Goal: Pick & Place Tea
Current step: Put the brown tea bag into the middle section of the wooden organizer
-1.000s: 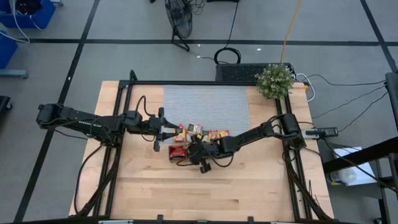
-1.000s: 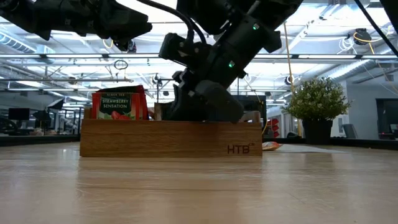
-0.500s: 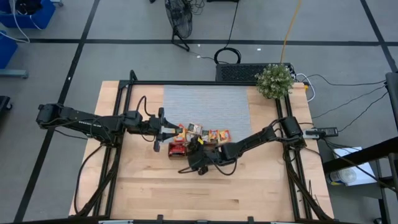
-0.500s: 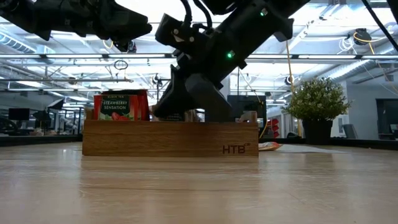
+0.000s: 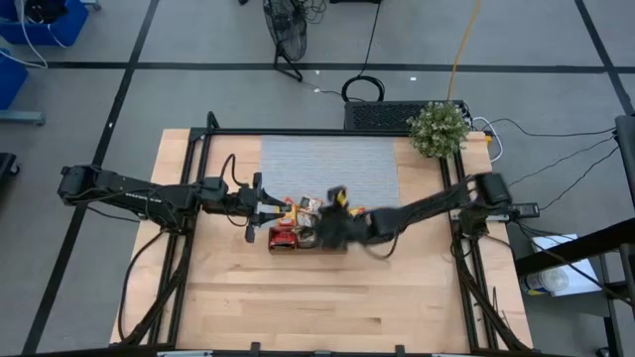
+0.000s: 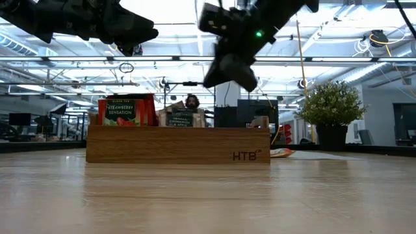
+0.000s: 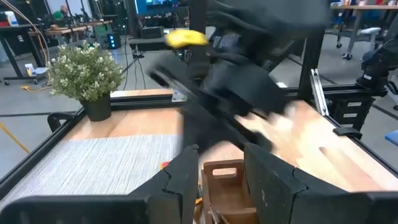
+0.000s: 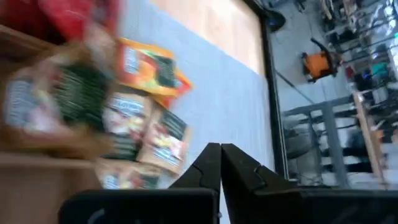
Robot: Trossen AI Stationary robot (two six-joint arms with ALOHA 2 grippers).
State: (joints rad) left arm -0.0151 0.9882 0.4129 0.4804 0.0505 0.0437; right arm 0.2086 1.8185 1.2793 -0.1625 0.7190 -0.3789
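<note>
The wooden tray [image 6: 179, 144] stands on the table [image 5: 327, 297], near its middle, just in front of the grey mat [image 5: 329, 167]. In the low view, red tea packets [image 6: 123, 110] stand upright in the end compartment of the tray, and some grey-green packets [image 6: 179, 119] stand in the next one. In the high view, more tea packets [image 5: 306, 206] lie loose on the mat edge, just behind the tray.

The right tool [image 6: 229, 71] hangs in the air above the tray, blurred, not touching it. Its fingers [image 8: 214, 163] are pressed together and nothing is between them.

The left tool [image 5: 273, 211] is at the end of the tray where the red packets are, just above it. Its fingers [image 7: 186, 174] are partly apart, with a narrow gap, and in the left wrist view the wooden end wall of the tray shows through this gap. No packet is seen between them.

A small potted plant [image 5: 438, 129] stands at the far right corner of the table.
</note>
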